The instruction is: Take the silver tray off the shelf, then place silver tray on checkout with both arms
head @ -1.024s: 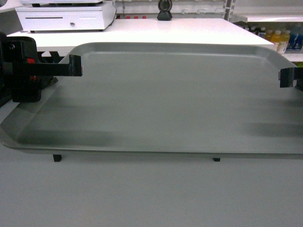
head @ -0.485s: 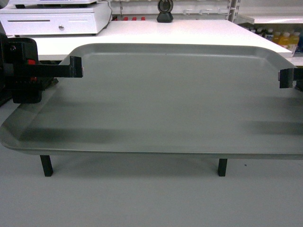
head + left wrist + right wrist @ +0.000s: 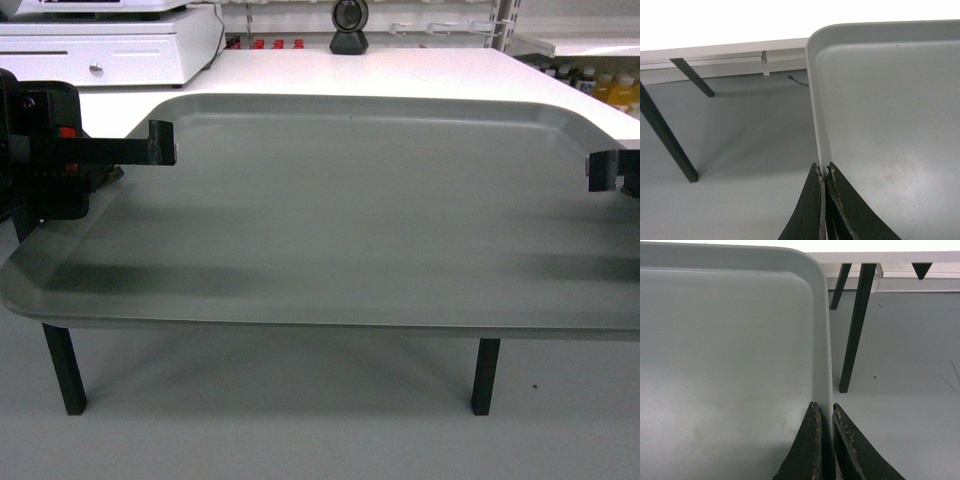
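The silver tray (image 3: pixel 350 210) fills the head view, held level in the air in front of the checkout (image 3: pixel 420 72), above the grey floor. My left gripper (image 3: pixel 160 142) is shut on the tray's left rim (image 3: pixel 815 125), one finger (image 3: pixel 810 210) outside and one inside the rim. My right gripper (image 3: pixel 600 170) is shut on the right rim (image 3: pixel 824 365), its fingers (image 3: pixel 807 450) pinching it from both sides. The tray's far edge overlaps the checkout's front edge in the head view. The shelf is in view at the top right.
On the checkout stand a white cash drawer (image 3: pixel 100 50) at the back left and a black round scanner (image 3: pixel 349 25) at the back middle. Black slanted table legs (image 3: pixel 62 368) show below the tray. Store shelving with bottles (image 3: pixel 610 85) is at the far right.
The checkout has come nearer and lower in view, its legs now showing well below the tray. Both grippers keep the same hold on the tray's rims.
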